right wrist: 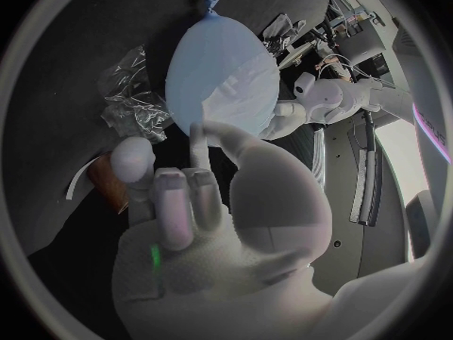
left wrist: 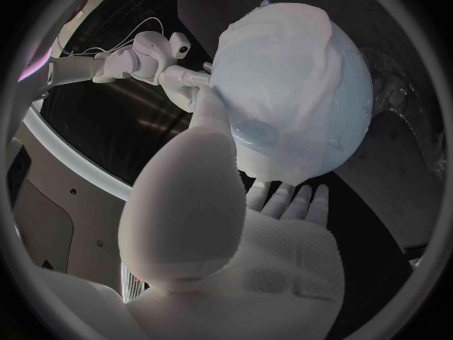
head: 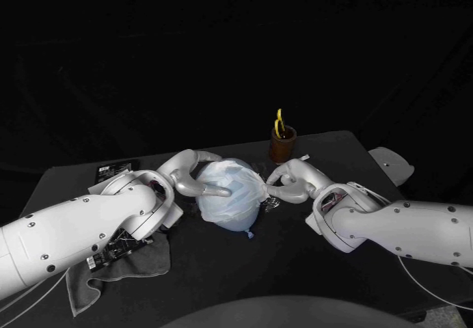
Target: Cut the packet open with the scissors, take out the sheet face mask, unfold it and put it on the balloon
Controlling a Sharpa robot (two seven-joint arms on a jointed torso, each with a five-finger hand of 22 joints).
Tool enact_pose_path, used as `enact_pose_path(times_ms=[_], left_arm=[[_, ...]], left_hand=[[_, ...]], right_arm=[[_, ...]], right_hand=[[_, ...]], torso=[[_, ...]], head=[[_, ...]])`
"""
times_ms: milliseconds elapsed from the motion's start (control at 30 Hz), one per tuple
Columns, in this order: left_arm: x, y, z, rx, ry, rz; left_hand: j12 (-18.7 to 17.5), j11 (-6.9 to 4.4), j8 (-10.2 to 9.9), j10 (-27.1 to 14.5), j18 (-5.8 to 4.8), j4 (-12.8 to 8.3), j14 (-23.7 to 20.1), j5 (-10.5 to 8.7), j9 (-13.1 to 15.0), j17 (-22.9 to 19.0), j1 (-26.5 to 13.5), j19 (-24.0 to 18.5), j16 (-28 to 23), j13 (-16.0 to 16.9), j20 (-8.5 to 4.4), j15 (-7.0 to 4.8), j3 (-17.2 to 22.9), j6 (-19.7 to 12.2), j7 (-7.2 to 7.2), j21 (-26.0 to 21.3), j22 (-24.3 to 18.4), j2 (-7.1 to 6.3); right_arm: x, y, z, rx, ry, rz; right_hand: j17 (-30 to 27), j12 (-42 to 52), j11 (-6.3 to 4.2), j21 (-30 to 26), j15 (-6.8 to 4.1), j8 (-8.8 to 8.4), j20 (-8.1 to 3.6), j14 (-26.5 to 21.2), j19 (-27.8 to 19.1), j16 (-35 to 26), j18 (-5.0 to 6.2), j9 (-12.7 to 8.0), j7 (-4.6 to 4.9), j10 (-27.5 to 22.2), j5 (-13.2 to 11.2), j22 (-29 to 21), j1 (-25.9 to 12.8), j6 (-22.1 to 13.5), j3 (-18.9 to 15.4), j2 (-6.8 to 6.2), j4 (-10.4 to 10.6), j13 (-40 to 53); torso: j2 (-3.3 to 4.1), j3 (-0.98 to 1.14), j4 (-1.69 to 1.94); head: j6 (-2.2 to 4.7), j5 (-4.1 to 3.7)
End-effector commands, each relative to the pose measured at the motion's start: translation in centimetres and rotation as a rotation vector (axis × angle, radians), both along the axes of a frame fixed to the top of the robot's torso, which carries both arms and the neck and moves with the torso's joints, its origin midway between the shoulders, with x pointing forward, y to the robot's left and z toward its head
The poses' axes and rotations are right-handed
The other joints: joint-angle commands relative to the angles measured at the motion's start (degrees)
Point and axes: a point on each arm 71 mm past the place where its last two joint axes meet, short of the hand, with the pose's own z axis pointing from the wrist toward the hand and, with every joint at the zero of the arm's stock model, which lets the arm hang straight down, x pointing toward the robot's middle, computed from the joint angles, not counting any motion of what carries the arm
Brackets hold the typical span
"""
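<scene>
On the table (head: pixel 281 270), left hand (head: pixel 190 178) is cradling the balloon (head: pixel 232 219); right hand (head: pixel 291 179), pinching the edge, is seemingly smoothing the sheet face mask (head: pixel 232 179), needing gentle outward strokes.

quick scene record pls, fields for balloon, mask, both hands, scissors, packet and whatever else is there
balloon: pale blue, mid-table, knot toward the robot
mask: white sheet over the balloon's end away from the knot
left hand: cups the balloon, fingers under it and along its side
right hand: thumb and finger pinch the mask's edge
scissors: upright in brown cup behind the balloon
packet: crumpled, on the table beside the balloon
cloth: grey, under left arm
</scene>
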Motion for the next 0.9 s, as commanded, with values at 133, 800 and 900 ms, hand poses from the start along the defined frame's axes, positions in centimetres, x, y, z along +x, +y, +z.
enact_pose_path(times_ms=[133, 800, 900], left_arm=[[0.0, 0.0, -0.2, 0.003, 0.015, -0.009], [0.0, 0.0, -0.2, 0.0, 0.015, -0.008], [0.0, -0.1, -0.2, -0.003, 0.014, -0.009]], left_hand=[[0.1, -0.3, 0.3, 0.2, 0.69, 0.0, -0.1, 0.15, 0.1, 0.1, 0.6, -0.4, 0.3, 0.0, 0.07, -0.45, 0.4, 0.5, 6.21, -0.3, 0.0, -0.14], [0.1, -0.3, 0.3, 0.2, 0.69, 0.0, -0.1, 0.15, 0.1, 0.1, 0.6, -0.4, 0.3, 0.0, 0.07, -0.45, 0.4, 0.5, 6.21, -0.3, 0.0, -0.14], [0.1, -0.3, 0.3, 0.2, 0.69, 0.0, -0.1, 0.15, 0.1, 0.1, 0.6, -0.4, 0.3, 0.0, 0.07, -0.45, 0.4, 0.5, 6.21, -0.3, 0.0, -0.14]], right_arm=[[0.1, 0.0, -0.9, -0.025, 0.097, 0.034], [1.8, -2.2, 0.4, 0.07, 0.017, -0.026], [2.8, -2.7, 1.8, 0.09, -0.013, -0.031]], right_hand=[[1.5, -16.2, 3.93, -15.2, 2.71, -4.68, 2.5, 2.0, -12.2, -5.3, 2.47, 0.0, 3.89, -0.1, -9.2, -13.6, -3.6, -12.0, 3.8, -5.44, -3.0, 5.4], [-26.7, -47.2, 6.71, -32.1, 5.72, -2.88, 6.42, -13.3, -12.8, -21.8, 2.93, -1.8, 6.95, -19.7, -19.7, -23.9, 9.3, -22.5, -29.8, -4.55, 18.9, -27.2], [-23.2, -43.3, 6.46, -31.8, 5.5, -1.76, 6.25, -11.3, -12.1, -18.9, 2.96, -2.2, 6.63, -18.2, -20.7, -23.5, 10.8, -21.6, -33.0, -2.93, 22.4, -25.6]], torso=[[0.01, -0.03, -0.03], [-0.03, -0.01, -0.05], [0.0, 0.01, 0.05]], head=[[0.12, 0.2], [1.23, 1.04], [1.6, 1.9]])
